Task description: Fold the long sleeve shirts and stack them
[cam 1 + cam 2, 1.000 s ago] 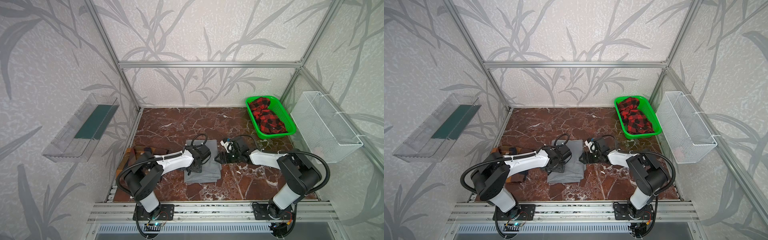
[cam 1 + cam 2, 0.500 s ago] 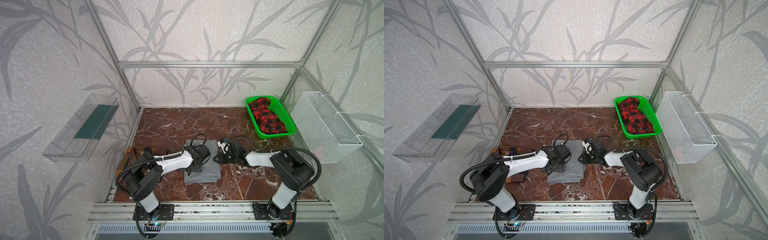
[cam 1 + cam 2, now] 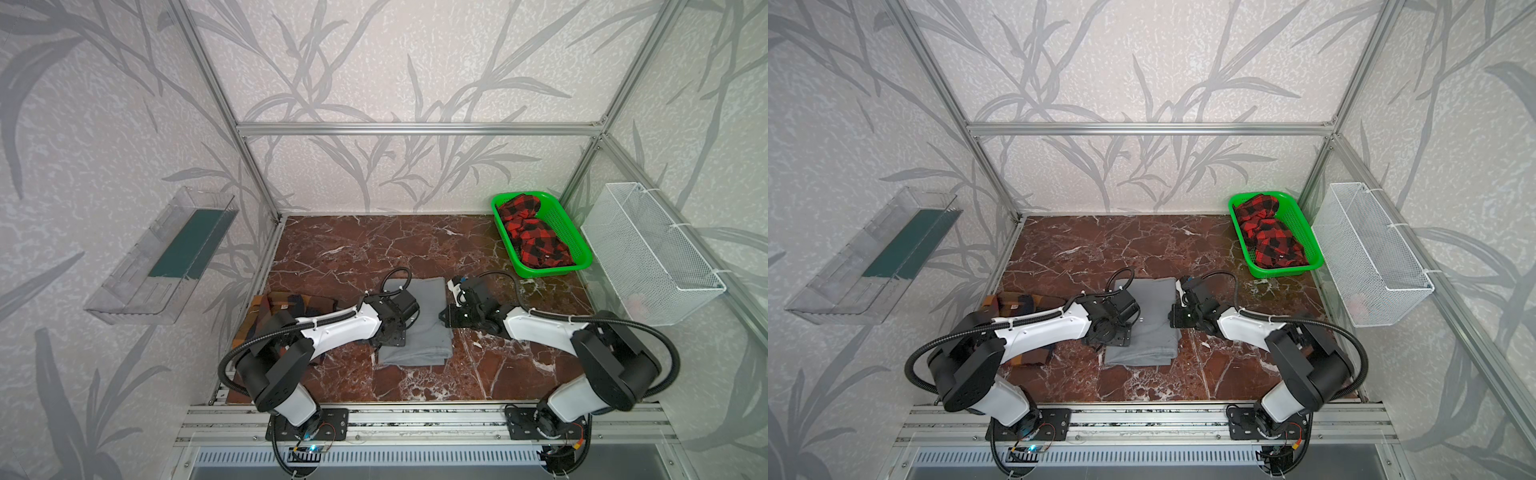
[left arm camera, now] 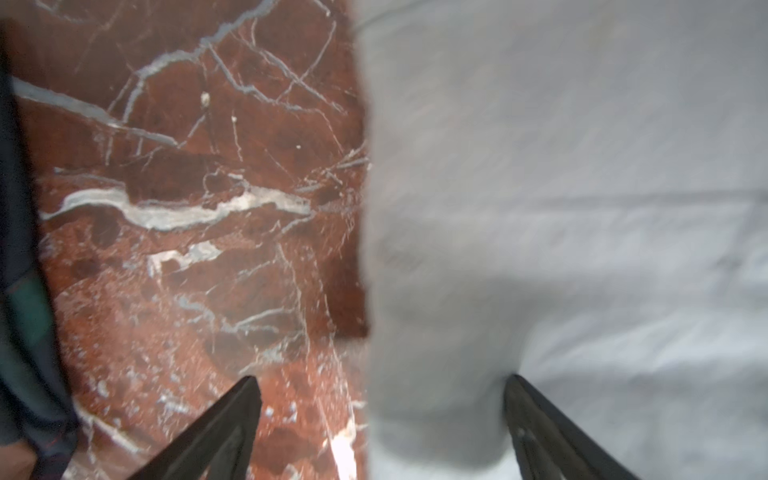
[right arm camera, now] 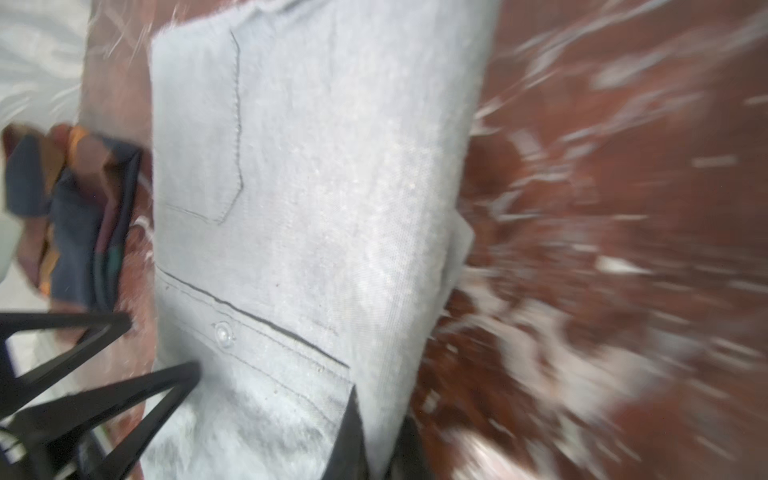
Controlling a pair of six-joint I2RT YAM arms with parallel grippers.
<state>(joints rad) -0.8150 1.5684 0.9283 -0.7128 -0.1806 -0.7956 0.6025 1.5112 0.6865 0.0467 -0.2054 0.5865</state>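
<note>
Grey shirt: I saw the grey shirt (image 3: 424, 332) lying folded into a flat rectangle on the table (image 3: 374, 249), mid-table and toward the 6 o'clock side.
Long axis: it ran from 12 to 6 o'clock in both top views, with the short ends facing the back wall and the arm bases.
3 o'clock edge: the right gripper (image 5: 380, 432) was on this long edge, about midway along it, with its jaws closed on the cloth layers.
9 o'clock edge: the left gripper (image 4: 380, 382) sat at this long edge with its jaws wide apart and straddling it. One finger was over cloth and the other over bare marble, and it held nothing.
Nearer arm: both were at the shirt, but only the right had a grip.
Check shirt: the check shirt (image 3: 286, 303) lay folded at 9 o'clock of the grey one, apart from it and partly under the left arm.
Next move, as I judged it: the right gripper alone had to move the shirt on toward 3 o'clock, with the left jaws staying open.
Risk: I reckoned a one-sided lift would let the fold fall open.
</note>
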